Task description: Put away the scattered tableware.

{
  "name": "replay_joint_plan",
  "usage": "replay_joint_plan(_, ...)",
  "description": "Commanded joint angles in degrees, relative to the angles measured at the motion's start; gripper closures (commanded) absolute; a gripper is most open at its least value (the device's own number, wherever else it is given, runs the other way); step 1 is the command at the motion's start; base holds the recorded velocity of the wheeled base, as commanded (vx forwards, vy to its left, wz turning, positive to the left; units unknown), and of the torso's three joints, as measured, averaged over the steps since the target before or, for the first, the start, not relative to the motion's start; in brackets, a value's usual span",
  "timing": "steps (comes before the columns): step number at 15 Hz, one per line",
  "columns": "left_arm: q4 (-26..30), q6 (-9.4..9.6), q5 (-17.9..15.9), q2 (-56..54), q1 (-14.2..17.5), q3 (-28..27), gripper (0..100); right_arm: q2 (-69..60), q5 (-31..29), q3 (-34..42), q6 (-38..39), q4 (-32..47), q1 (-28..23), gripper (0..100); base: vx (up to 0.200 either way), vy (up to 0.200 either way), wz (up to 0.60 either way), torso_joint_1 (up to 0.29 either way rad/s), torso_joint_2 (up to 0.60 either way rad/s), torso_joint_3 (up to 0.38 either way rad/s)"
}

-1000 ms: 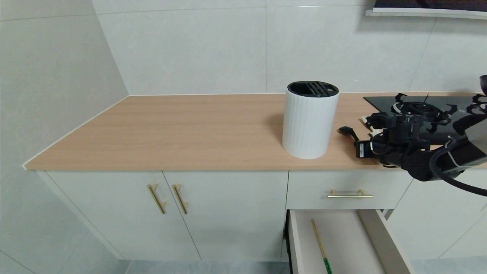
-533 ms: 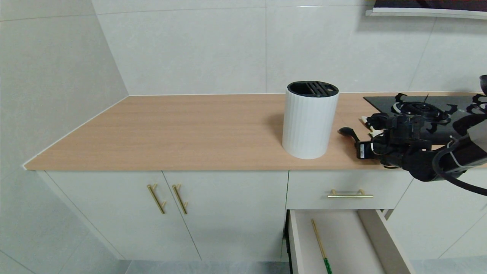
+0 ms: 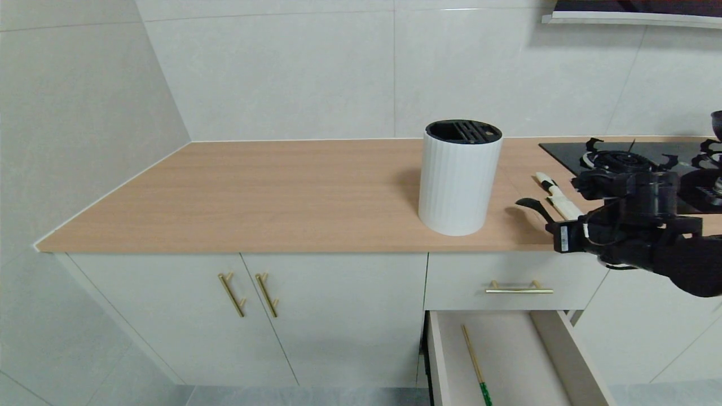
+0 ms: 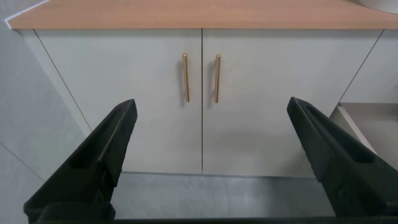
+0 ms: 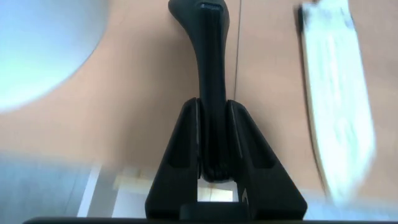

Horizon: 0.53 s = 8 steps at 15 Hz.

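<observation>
A: Where do we log the right gripper (image 5: 214, 143)?

B: Over the front edge of the countertop (image 3: 282, 192), just right of the white holder (image 3: 459, 180). Its fingers are closed narrowly on the black handle (image 5: 208, 56) of a utensil, clamped near the end of the handle. The spoon's bowl points toward the holder. We can see the working end.

A: Handling?

B: We judge it stiff and light. The handle looks smooth, so it could slip or twist in the pads. The bowl should act as a stop.

A: What is left out?

B: A white knife (image 3: 555, 197) lies flat toward the right end of the countertop, beside the stove (image 3: 620, 160). It is probably rigid, thin and hard to get under. We would take it by the handle, not the blade.

A: Left gripper (image 4: 214, 143)?

B: Its fingers are spread wide and hold nothing. It is low, facing the cabinet doors (image 4: 202, 93). Chopsticks (image 3: 474, 361) lie in the open drawer (image 3: 555, 349).
</observation>
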Motion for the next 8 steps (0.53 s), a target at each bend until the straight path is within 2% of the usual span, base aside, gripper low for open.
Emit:
replay_joint_plan(1, 0.0, 0.05, 0.0, 0.0, 0.0, 0.0, 0, -13.0, -0.4, 9.1, 0.0, 1.4, 0.8, 100, 0.000, 0.000, 0.00, 0.000, 0.00, 0.000)
replay_joint_plan(2, 0.0, -0.04, 0.0, 0.0, 0.0, 0.0, 0, -16.3, -0.4, 12.0, 0.0, 3.2, 0.8, 100, 0.000, 0.000, 0.00, 0.000, 0.00, 0.000)
replay_joint_plan(3, 0.0, 0.05, 0.0, 0.0, 0.0, 0.0, 0, -21.8, -0.4, 15.6, 0.1, 9.8, 0.8, 100, 0.000, 0.000, 0.00, 0.000, 0.00, 0.000)
replay_joint_plan(5, 0.0, 0.05, 0.0, 0.0, 0.0, 0.0, 0, -28.6, 0.6, 19.2, 2.9, 17.3, 1.5, 100, 0.000, 0.000, 0.00, 0.000, 0.00, 0.000)
replay_joint_plan(8, 0.0, 0.05, 0.0, 0.0, 0.0, 0.0, 0, -31.0, 4.8, 22.9, 2.8, 17.3, 1.5, 100, 0.000, 0.000, 0.00, 0.000, 0.00, 0.000)
